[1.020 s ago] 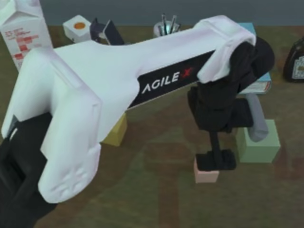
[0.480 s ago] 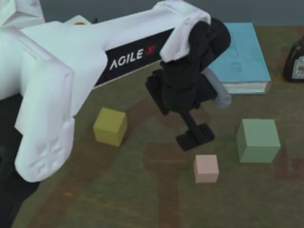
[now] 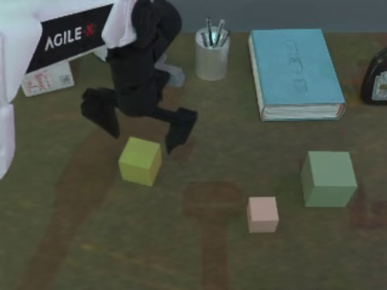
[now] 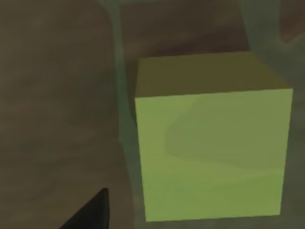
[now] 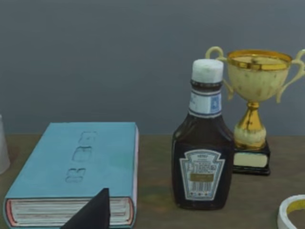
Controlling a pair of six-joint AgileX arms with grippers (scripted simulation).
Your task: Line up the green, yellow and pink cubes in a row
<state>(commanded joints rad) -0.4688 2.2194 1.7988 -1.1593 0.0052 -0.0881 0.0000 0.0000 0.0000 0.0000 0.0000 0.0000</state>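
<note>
The left gripper (image 3: 143, 124) hangs over the bench (image 3: 91, 241) with its fingers spread wide and nothing in them. The yellow cube (image 3: 140, 161) sits just below it, toward 6 o'clock. It may not be touching. The pink cube (image 3: 262, 214) sits near the middle, and the green cube (image 3: 328, 178) is at its 2 o'clock.

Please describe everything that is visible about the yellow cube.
The yellow cube is a plain matte block, yellow-lime, with sharp edges and no marks. It sits flat on the table, toward the left side, turned slightly askew. Nothing touches it: the left gripper hangs just above and behind it with fingers spread wide, not yet around it. The pink cube and green cube lie well apart to its right. The left wrist view shows its lit face close up.
</note>
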